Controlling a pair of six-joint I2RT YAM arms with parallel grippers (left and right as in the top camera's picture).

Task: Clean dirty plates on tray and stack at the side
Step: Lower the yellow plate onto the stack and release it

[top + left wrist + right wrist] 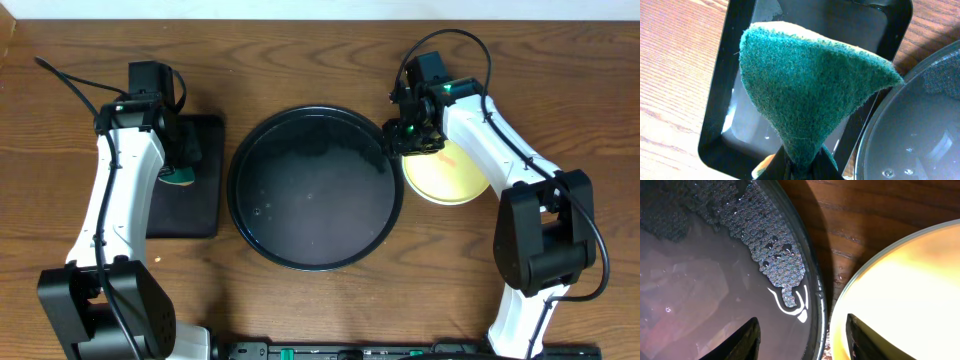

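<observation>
Sponge (805, 85) is pinched by the left gripper (800, 167), parked over its rectangular tray (720, 115); right gripper (802, 340) is spread above the side-placed yellow plate (910, 290).

The sponge (810, 90) pinched in the left gripper (802, 162) is deep teal-green and fuzzy, with a cream-yellow backing along its far edge. Beneath it the small tray (720, 115) is glossy black, mirroring pale grey light. The table (675, 75) is reddish-brown wood with fine darker grain. Left of the right gripper (802, 335), whose fingers (747, 340) are black, the round tray (700, 295) is shiny black, speckled with tiny glinting droplets — a white curl of reflection near its rim. Right of that gripper, the plate (905, 295) is pale yellow, warming to gold, with a whitish-green edge. The arms (120, 200) are white with black joints — a green light (412, 130) glows at the right gripper.
</observation>
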